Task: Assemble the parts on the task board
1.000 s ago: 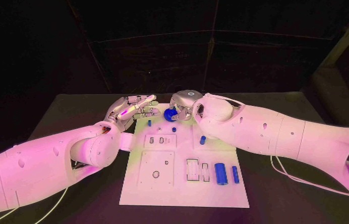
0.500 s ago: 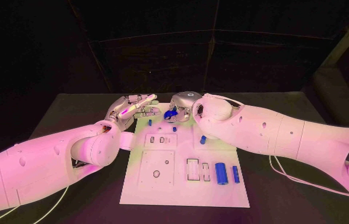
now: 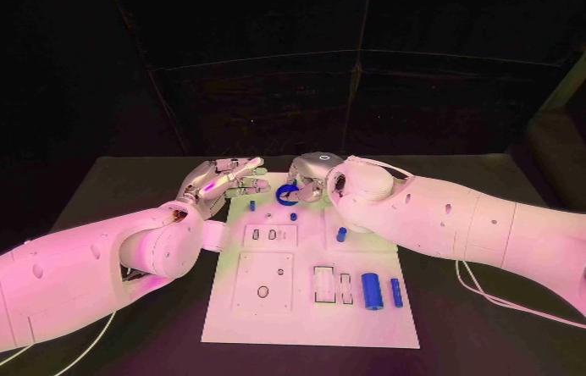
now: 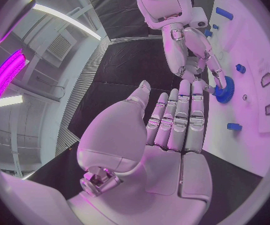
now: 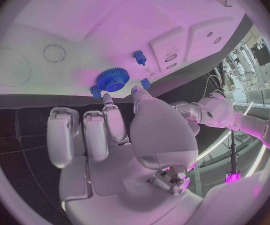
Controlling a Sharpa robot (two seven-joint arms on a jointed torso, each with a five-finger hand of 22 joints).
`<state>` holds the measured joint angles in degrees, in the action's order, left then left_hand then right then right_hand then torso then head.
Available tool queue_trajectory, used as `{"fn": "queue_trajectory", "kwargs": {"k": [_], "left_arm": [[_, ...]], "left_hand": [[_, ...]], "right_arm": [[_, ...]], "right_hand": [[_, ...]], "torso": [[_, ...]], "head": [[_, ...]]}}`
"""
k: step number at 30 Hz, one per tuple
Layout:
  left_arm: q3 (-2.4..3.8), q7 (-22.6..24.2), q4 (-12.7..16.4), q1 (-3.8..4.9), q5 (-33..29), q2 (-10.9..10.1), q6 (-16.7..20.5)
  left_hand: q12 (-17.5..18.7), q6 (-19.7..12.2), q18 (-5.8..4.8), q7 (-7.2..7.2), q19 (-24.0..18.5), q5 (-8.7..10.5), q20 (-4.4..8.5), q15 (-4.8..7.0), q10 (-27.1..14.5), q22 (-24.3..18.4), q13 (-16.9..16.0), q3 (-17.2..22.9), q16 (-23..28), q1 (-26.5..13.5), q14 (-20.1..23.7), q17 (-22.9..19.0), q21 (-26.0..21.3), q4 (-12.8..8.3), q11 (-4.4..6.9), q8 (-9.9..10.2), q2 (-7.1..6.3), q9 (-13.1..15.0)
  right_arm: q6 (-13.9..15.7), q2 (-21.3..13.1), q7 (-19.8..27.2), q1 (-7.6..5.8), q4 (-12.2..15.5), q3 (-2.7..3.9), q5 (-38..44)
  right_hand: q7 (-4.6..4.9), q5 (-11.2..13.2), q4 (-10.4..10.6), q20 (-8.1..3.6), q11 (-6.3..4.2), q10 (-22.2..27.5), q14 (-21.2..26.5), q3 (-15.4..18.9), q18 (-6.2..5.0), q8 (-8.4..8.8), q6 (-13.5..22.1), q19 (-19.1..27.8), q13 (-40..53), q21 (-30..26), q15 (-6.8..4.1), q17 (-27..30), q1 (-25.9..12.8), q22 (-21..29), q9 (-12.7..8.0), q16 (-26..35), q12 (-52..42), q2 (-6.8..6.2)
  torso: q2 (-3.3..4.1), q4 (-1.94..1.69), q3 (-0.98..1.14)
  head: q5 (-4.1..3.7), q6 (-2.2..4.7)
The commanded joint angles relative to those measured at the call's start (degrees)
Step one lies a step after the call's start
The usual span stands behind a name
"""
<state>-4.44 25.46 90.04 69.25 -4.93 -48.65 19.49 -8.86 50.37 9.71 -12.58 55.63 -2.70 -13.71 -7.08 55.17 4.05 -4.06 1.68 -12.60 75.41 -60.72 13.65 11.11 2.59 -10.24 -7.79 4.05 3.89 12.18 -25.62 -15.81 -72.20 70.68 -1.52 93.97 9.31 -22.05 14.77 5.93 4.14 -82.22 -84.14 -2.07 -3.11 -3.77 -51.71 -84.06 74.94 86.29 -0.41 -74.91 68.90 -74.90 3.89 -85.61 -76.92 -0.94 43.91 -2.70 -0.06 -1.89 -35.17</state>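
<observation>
Two hands meet at the far edge of the task board [image 3: 232, 308], and between them sits one blue gear [image 3: 288, 194]. It's down on the white plate near the far edge, about midway along it, and from the right wrist it lies flat, toothed rim all round and hub facing up. The right hand [image 3: 312, 175] reaches in from the far right corner with its palm turned down; its thumb and one fingertip [image 5: 108, 101] come right up to the gear's rim, seemingly touching it, while the other fingers lie side by side, bent and clear of the part. Whether it truly pinches the gear I cannot tell.

Over on the far left corner the left hand [image 3: 223, 181] is flat and stretched out, fingers [image 4: 180, 116] pressed together and straight, thumb off to the side, holding nothing, pointing toward the gear.

Nearer the front on the board: a small blue peg [image 3: 292, 217] stands just near side of the gear, another blue piece [image 3: 340, 234] lies toward the right edge, and down by the near right corner a thick blue cylinder [image 3: 371, 290] and a thinner blue rod [image 3: 395, 292] lie side by side, long axes running near to far.
</observation>
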Motion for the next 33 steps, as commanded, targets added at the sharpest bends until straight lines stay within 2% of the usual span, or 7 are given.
{"fn": "queue_trajectory", "kwargs": {"k": [1, 7, 14, 19, 23, 26, 33], "left_arm": [[0.06, 0.54, -0.04, 0.13, 0.07, -0.04, -0.41], [0.05, 0.65, -0.02, 0.14, 0.07, -0.41, -0.39], [0.05, 0.73, 0.01, 0.14, 0.07, -0.92, -0.32], [0.04, 0.71, 0.00, 0.14, 0.07, -1.00, -0.37], [0.04, 0.70, 0.08, 0.14, 0.07, -1.12, -0.41], [0.04, 0.72, 0.10, 0.13, 0.07, -1.14, -0.48], [0.04, 0.69, 0.11, 0.13, 0.07, -1.14, -0.57]], "left_hand": [[0.20, 0.15, 0.76, -0.24, 0.45, -0.04, 0.13, -0.21, 0.01, -0.05, 0.08, 0.07, 0.35, 0.44, -0.23, 0.08, -0.19, -0.26, 0.15, 0.36, 0.11, -0.04], [0.22, 0.14, 0.76, -0.25, 0.47, -0.04, 0.13, -0.21, -0.01, -0.06, 0.08, 0.10, 0.37, 0.51, -0.24, 0.10, -0.23, -0.34, 0.15, 0.39, 0.15, -0.04], [0.22, 0.14, 0.76, -0.25, 0.47, -0.04, 0.13, -0.21, -0.01, -0.06, 0.08, 0.10, 0.37, 0.51, -0.24, 0.11, -0.23, -0.34, 0.15, 0.39, 0.15, -0.04], [0.23, 0.16, 0.76, -0.24, 0.51, -0.04, 0.13, -0.21, 0.00, -0.07, 0.09, 0.15, 0.41, 0.62, -0.25, 0.15, -0.29, -0.47, 0.15, 0.40, 0.23, -0.04], [0.23, 0.19, 0.76, -0.23, 0.53, -0.04, 0.14, -0.20, 0.03, -0.08, 0.08, 0.18, 0.43, 0.66, -0.26, 0.17, -0.31, -0.52, 0.16, 0.40, 0.27, -0.03], [0.23, 0.19, 0.76, -0.23, 0.53, -0.04, 0.14, -0.20, 0.03, -0.08, 0.08, 0.18, 0.43, 0.66, -0.26, 0.17, -0.31, -0.52, 0.16, 0.40, 0.27, -0.03], [0.23, 0.19, 0.76, -0.23, 0.53, -0.04, 0.14, -0.20, 0.03, -0.08, 0.08, 0.18, 0.43, 0.66, -0.26, 0.17, -0.31, -0.52, 0.16, 0.40, 0.27, -0.03]], "right_arm": [[12.97, -1.33, 5.48, -0.07, 1.38, 0.04, -3.57], [17.84, -6.08, 11.49, -0.07, 4.87, 0.04, -8.62], [16.05, -14.37, 14.06, -0.08, 10.03, 0.01, -13.99], [13.95, -21.39, 15.04, -0.08, 14.01, 0.00, -18.30], [12.64, -24.84, 15.63, -0.06, 14.75, -0.02, -20.07], [12.00, -26.36, 16.42, -0.03, 14.18, -0.03, -20.70], [10.81, -26.54, 18.76, 0.44, 10.23, -0.05, -21.14]], "right_hand": [[0.01, -0.22, -1.99, 0.19, 0.09, -0.61, -4.42, -0.96, 1.17, -0.09, -0.65, -0.95, 5.17, 0.32, 0.30, -8.40, 3.53, -6.40, 0.05, -0.65, -0.50, 0.31], [0.09, 2.39, -4.80, 0.27, 0.10, -0.34, -4.36, -2.88, 1.17, -0.06, -0.94, -0.96, 4.94, 0.29, 0.32, -8.35, 7.50, -6.37, 0.02, -0.64, -0.09, 0.69], [0.06, 4.08, -6.24, 0.31, 0.07, -0.09, -4.28, -3.30, 1.11, -0.11, -1.31, -0.81, 4.65, 0.16, 0.32, -8.12, 9.03, -6.13, 0.02, -0.48, 0.36, -0.36], [0.00, 6.37, -7.05, 0.29, 0.03, -0.01, -4.25, -3.15, 1.09, -0.09, -1.45, -0.76, 4.49, 0.09, 0.29, -8.04, 9.70, -6.04, 0.01, -0.41, 0.60, -1.39], [-0.05, 8.90, -6.94, 0.29, 0.03, 0.08, -4.20, -2.35, 1.06, -0.05, -1.46, -0.67, 4.30, 0.00, 0.29, -7.86, 9.18, -5.89, 0.00, -0.29, 0.86, -2.36], [-0.03, 9.85, -6.51, 0.29, 0.06, 0.16, -4.18, -1.55, 1.03, 0.04, -1.19, -0.58, 4.16, -0.08, 0.31, -7.79, 8.53, -5.72, -0.04, -0.24, 1.06, -2.90], [-0.02, 10.69, -6.43, 0.31, 0.09, 0.32, -4.17, -0.70, 1.00, 0.20, -0.38, -0.50, 3.99, -0.16, 0.33, -7.76, 8.66, -5.58, -0.13, -0.20, 1.33, -3.60]], "torso": [[-0.03, 0.16, 0.09], [-0.11, 0.36, 0.04], [-0.17, 0.80, 0.32], [-0.13, 0.88, 0.39], [-0.16, 1.04, 0.31], [-0.13, 1.17, 0.48], [-0.22, 0.98, 0.35]], "head": [[0.01, 0.18], [0.11, 0.43], [0.09, 0.80], [-0.91, 1.02], [-1.17, 1.41], [-1.25, 1.43], [-2.99, 1.09]]}}
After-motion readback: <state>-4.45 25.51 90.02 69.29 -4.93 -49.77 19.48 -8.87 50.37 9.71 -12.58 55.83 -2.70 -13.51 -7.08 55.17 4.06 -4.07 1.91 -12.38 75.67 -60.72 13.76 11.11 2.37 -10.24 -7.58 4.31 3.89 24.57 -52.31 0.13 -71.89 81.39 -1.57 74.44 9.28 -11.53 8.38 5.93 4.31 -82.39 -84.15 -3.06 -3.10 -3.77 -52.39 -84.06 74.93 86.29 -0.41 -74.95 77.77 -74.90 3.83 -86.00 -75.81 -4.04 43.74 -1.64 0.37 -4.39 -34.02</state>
